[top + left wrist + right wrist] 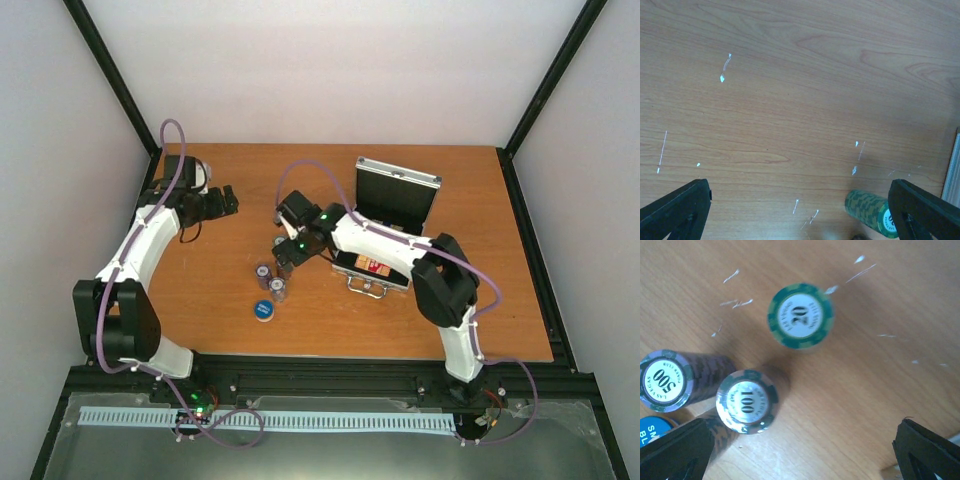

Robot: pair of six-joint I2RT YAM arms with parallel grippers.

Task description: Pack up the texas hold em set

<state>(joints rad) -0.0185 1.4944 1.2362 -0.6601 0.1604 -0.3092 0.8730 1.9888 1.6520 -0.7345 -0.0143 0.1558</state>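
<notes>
green chip stack (800,315) marked 20, grey-green stack (746,401) 100, purple stack (666,381) 500 LAS VEGAS POKER CLUB

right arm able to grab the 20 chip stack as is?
Probably yes: right gripper hangs open above, and the 20 stack stands clear of the 100 stack and 500 stack.

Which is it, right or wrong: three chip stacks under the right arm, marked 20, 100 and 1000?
Wrong: the right wrist view shows the purple stack marked 500, not 1000. The green stack reads 20, the third stack 100.
</notes>
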